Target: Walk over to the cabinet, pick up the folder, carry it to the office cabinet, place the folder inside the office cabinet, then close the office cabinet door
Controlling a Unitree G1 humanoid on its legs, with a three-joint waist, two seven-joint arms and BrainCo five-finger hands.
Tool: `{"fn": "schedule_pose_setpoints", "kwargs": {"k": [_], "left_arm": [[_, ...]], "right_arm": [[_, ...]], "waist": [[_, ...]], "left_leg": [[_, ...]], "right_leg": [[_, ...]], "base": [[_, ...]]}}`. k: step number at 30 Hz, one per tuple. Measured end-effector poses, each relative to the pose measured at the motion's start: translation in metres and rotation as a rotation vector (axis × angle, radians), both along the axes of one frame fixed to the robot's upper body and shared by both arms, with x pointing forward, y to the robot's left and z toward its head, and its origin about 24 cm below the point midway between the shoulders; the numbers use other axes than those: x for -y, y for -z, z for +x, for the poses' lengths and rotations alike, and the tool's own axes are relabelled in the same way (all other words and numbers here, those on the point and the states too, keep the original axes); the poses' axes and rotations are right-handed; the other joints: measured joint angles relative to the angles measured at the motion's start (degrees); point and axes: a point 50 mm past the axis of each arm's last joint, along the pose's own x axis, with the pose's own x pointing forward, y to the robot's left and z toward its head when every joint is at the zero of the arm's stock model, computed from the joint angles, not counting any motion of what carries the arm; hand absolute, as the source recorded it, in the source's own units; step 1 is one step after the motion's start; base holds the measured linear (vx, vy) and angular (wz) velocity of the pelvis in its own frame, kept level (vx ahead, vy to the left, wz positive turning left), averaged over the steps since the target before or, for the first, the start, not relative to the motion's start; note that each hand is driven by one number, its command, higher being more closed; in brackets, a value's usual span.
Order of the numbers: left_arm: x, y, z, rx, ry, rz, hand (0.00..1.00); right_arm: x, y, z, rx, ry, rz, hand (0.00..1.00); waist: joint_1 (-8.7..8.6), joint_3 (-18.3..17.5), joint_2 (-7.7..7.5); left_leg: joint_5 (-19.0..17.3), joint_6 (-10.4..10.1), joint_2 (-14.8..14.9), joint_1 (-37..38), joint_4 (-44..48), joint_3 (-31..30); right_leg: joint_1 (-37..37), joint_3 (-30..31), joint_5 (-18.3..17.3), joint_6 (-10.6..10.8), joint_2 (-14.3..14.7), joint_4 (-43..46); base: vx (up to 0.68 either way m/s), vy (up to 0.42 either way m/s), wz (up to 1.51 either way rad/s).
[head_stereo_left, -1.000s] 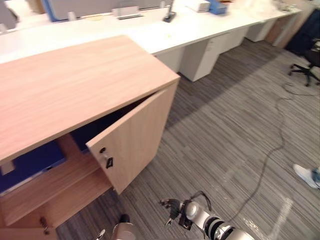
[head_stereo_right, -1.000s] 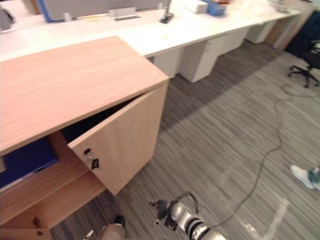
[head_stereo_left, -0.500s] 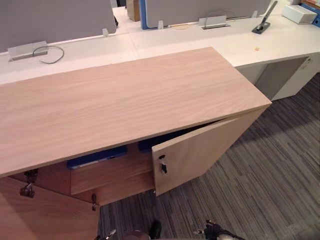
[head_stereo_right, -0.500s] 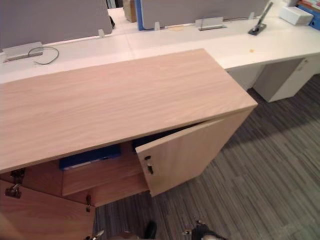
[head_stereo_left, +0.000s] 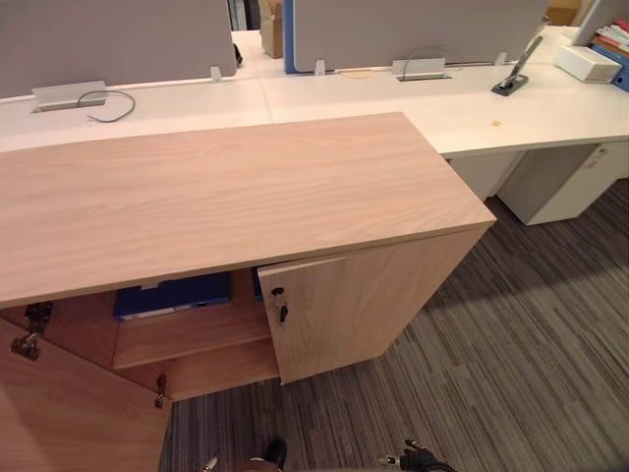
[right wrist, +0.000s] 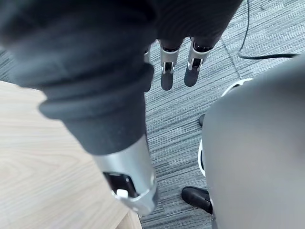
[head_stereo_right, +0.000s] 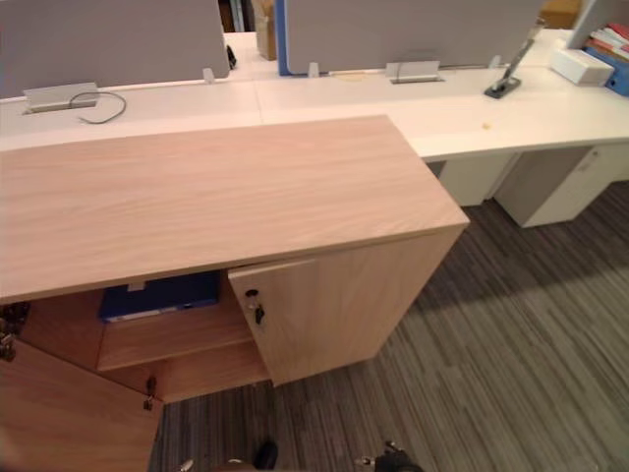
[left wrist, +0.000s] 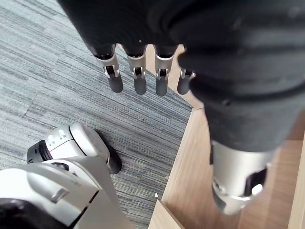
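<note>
Matt wood-grain office cabinet [head_stereo_left: 246, 187], smooth white desk [head_stereo_left: 531, 103], striped grey carpet floor [head_stereo_left: 531, 374], grey cloth screens [head_stereo_left: 118, 39]

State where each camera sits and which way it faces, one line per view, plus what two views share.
Left eye view: on the head, looking down at the cabinet, its right door ajar; right hand at the lower edge.
Right eye view: beside it, same aim; shares the blue folder inside.
Left wrist view: looks along the open left hand to carpet.
Right wrist view: along the open right hand to carpet and a wooden panel.
</note>
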Motion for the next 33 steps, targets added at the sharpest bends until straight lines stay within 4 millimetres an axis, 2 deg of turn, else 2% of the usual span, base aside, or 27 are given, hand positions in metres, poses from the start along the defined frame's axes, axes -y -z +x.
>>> {"fn": "schedule_pose_setpoints", "kwargs": {"k": [2,4,6,8,10,11,12,15,16,18,19,21,22,23,25,27,28,30,31,32,33], "left_arm": [[0.000,0.000,0.002,0.009,-0.016,-0.005,0.00],[0.001,0.000,0.002,0.013,-0.026,-0.010,0.00],[0.001,0.001,-0.001,0.005,-0.031,-0.012,0.00],[0.000,0.001,-0.003,-0.007,-0.035,-0.015,0.00],[-0.001,0.001,-0.003,-0.016,-0.019,-0.008,0.00],[-0.003,0.001,-0.003,-0.023,-0.001,-0.001,0.00],[-0.003,0.000,-0.001,-0.028,0.042,0.007,0.00],[-0.005,-0.001,0.005,-0.028,0.106,0.026,0.00],[-0.008,-0.003,0.010,-0.014,0.138,0.044,0.00],[-0.008,-0.004,0.013,-0.006,0.157,0.053,0.00],[-0.007,-0.004,0.014,-0.009,0.183,0.056,0.00],[-0.005,-0.004,0.014,-0.012,0.202,0.054,0.00],[-0.003,-0.003,0.014,-0.016,0.221,0.054,0.00],[-0.001,-0.003,0.014,-0.019,0.234,0.055,0.00],[-0.001,-0.003,0.017,-0.021,0.254,0.069,0.00],[-0.001,-0.003,0.019,-0.017,0.253,0.072,0.00],[-0.002,-0.004,0.019,-0.014,0.248,0.075,0.00],[-0.001,-0.003,0.018,-0.012,0.230,0.073,0.00],[-0.001,-0.003,0.016,-0.009,0.196,0.069,0.00],[-0.002,-0.003,0.014,-0.014,0.181,0.071,0.00],[-0.003,-0.003,0.012,-0.017,0.173,0.070,0.00]], "right_arm": [[0.000,0.001,-0.002,-0.007,0.011,0.005,0.00],[0.002,0.001,-0.005,-0.016,0.033,0.007,0.00],[0.005,0.002,-0.007,-0.020,0.077,0.012,0.00],[0.006,0.002,-0.007,-0.017,0.089,0.011,0.00],[0.004,0.001,-0.005,-0.010,0.090,0.018,0.00],[0.003,0.002,-0.005,-0.009,0.088,0.019,0.00],[0.003,0.001,-0.004,-0.007,0.080,0.016,0.00],[0.000,0.001,-0.003,-0.006,0.062,0.014,0.00],[-0.001,0.001,-0.002,-0.005,0.055,0.013,0.00],[-0.002,0.001,-0.002,-0.006,0.047,0.010,0.00],[-0.003,0.001,-0.001,-0.005,0.047,0.010,0.00],[-0.003,0.001,0.000,0.002,0.047,0.006,0.00],[-0.002,0.000,0.002,0.014,0.040,0.002,0.00],[-0.001,-0.001,0.004,0.023,0.035,-0.003,0.00],[-0.003,-0.003,0.009,0.049,0.005,-0.010,0.00],[-0.003,-0.003,0.009,0.048,0.006,-0.011,0.00],[-0.002,-0.002,0.006,0.044,0.014,-0.009,0.00],[-0.003,-0.002,0.005,0.040,0.013,-0.007,0.00],[-0.005,-0.001,0.003,0.034,0.007,-0.002,0.00],[-0.007,-0.001,0.001,0.029,0.007,0.002,0.00],[-0.007,0.000,-0.001,0.024,0.007,0.003,0.00]], "waist": [[-0.19,0.35,-0.07],[-0.27,0.53,0.04],[-0.19,1.01,0.17],[-0.21,1.16,0.50],[-0.69,1.10,-0.54],[-1.32,0.54,-0.78],[-1.64,0.32,-0.57],[-1.59,0.01,-0.73],[-1.62,-0.05,-0.94],[-1.59,-0.13,-0.94],[-1.58,-0.27,-0.61],[-1.56,-0.46,0.00],[-1.90,-0.37,0.67],[-1.92,-0.42,1.02],[-1.93,-0.56,1.22],[-2.21,-0.59,1.20],[-2.81,-0.77,1.09],[-2.58,-1.31,0.83],[-1.91,-1.73,0.48],[-1.60,-2.25,-0.34],[-1.56,-2.62,-0.51]], "left_leg": [[-1.71,-0.18,-0.59,-1.76,3.90,-1.56],[-4.34,0.64,-1.16,-4.94,9.97,2.45],[-8.03,2.97,1.41,-8.60,18.22,18.34],[-8.84,3.73,1.77,-9.78,18.97,23.90],[-8.39,4.81,-0.02,-8.19,13.84,26.12],[-5.93,5.67,-2.17,-6.78,8.71,25.16],[-2.16,6.49,-4.07,-5.40,3.57,22.49],[3.08,6.46,-5.63,-1.54,-5.06,18.97],[3.73,7.45,-6.47,-1.48,-4.84,16.62],[3.84,7.61,-7.34,-0.75,-4.82,14.04],[3.89,7.69,-8.25,-0.03,-4.81,11.47],[4.01,7.87,-8.67,0.50,-4.79,9.01],[4.14,8.18,-8.54,0.97,-4.76,6.62],[4.09,8.11,-8.39,0.94,-4.76,5.87],[4.06,7.84,-7.57,1.03,-4.68,1.83],[4.16,7.51,-7.65,1.18,-4.41,-1.02],[3.81,6.99,-7.90,1.37,-4.44,-3.84],[3.36,7.13,-7.81,1.31,-4.45,-4.48],[3.19,6.98,-7.87,1.06,-4.43,-4.84],[3.01,6.71,-8.05,0.82,-4.47,-5.30],[2.88,6.54,-7.97,0.62,-4.64,-5.42]], "right_leg": [[1.08,-1.79,0.00,0.00,0.19,0.08],[1.89,-3.66,-0.01,-0.01,-0.01,0.25],[3.38,-5.66,-0.82,-0.66,-0.25,0.37],[2.37,-5.76,-1.55,-0.06,-1.58,1.25],[0.92,-5.75,-1.83,-0.13,-3.89,2.17],[0.74,-6.21,-1.29,-0.91,-4.86,1.32],[0.83,-7.59,-0.62,-0.82,-5.55,1.02],[1.51,-7.79,0.46,-2.11,-5.84,0.98],[2.38,-8.30,0.86,-2.60,-6.20,1.43],[3.49,-10.18,1.11,-2.68,-6.80,2.38],[4.85,-12.36,1.35,-2.29,-7.86,4.45],[4.32,-12.44,1.34,-2.30,-9.20,9.37],[1.91,-9.78,0.38,-2.95,-10.48,15.68],[0.44,-6.07,-0.89,-3.04,-10.34,17.63],[-4.57,10.14,-5.54,-0.62,-5.80,18.93],[-5.61,16.76,-6.65,1.04,-3.64,17.03],[-5.40,18.04,-6.61,1.32,-3.32,14.04],[-5.14,17.25,-6.41,1.31,-3.28,10.06],[-5.16,17.11,-5.03,0.57,-3.01,6.58],[-4.95,16.59,-0.01,-0.12,-2.85,3.95],[-4.83,15.52,0.29,0.56,-2.88,3.55]], "base": [[0.01,-0.063,0.63],[-0.01,0.019,0.49],[-0.03,0.076,0.29],[-0.02,0.169,0.04],[0.00,0.193,0.15],[0.06,0.123,0.51],[0.08,0.155,0.62],[0.15,0.170,0.70],[0.09,0.097,0.86],[0.10,0.050,0.92],[0.11,0.023,0.92],[0.09,0.012,0.81],[0.05,0.009,0.73],[0.01,-0.022,0.82],[-0.02,-0.089,0.80],[-0.04,-0.152,1.01],[-0.05,-0.260,1.29],[-0.03,-0.267,0.84],[-0.01,-0.280,0.40],[0.00,-0.284,0.32],[0.01,-0.228,0.20]]}}
